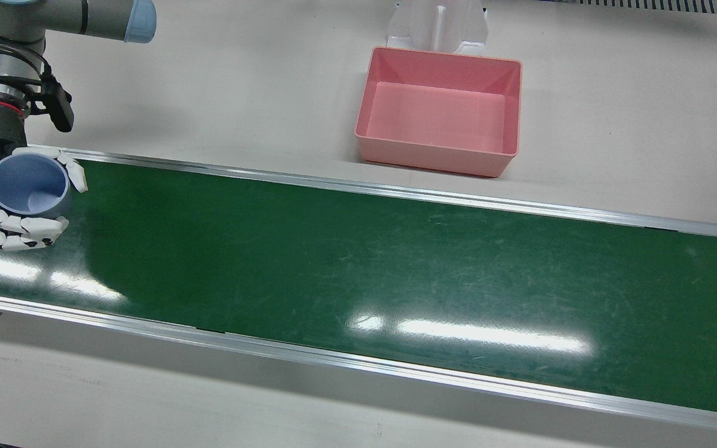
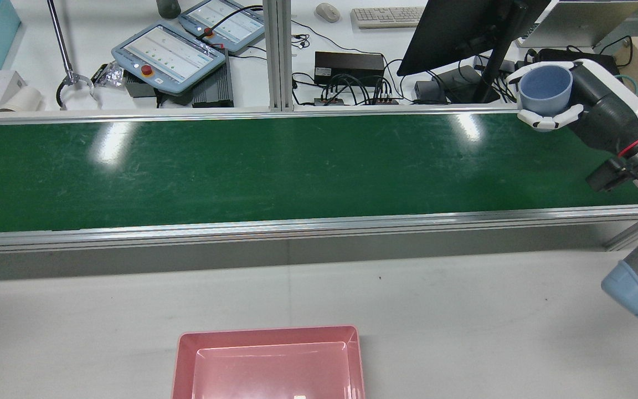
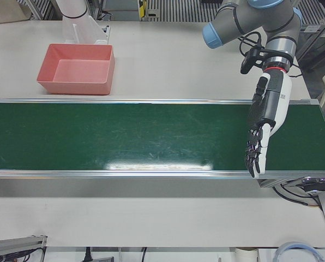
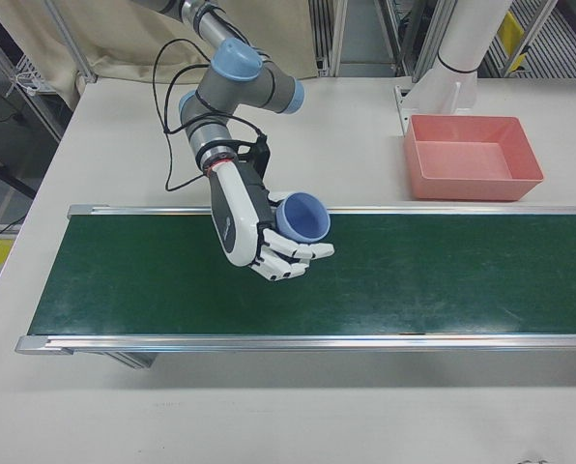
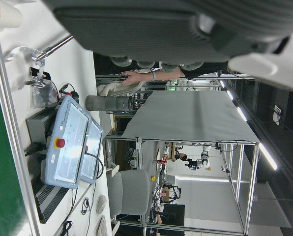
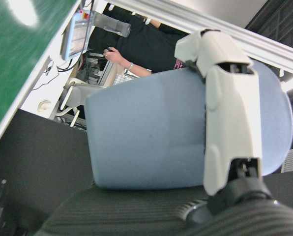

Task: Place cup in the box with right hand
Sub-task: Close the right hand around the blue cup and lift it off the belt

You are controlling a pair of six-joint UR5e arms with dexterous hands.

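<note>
progress: we have the cup [image 4: 302, 217] gripped in the right hand [image 4: 269, 242], lifted above the belt [image 1: 358, 267] near its robot-side edge; carry and release remain, as the box [image 1: 439, 112] on the tabletop is well apart and holds nothing | cup axis: upright, mouth up | left hand [image 3: 259, 139]: over the belt's other end, fingers extended, holding nothing

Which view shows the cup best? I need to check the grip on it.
The right-front view: the cup shows whole and upright in the right hand, its fingers wrapped beneath. The front view looks straight into it at the edge, the rear view shows it small, the right hand view only its wall. The others miss it.
</note>
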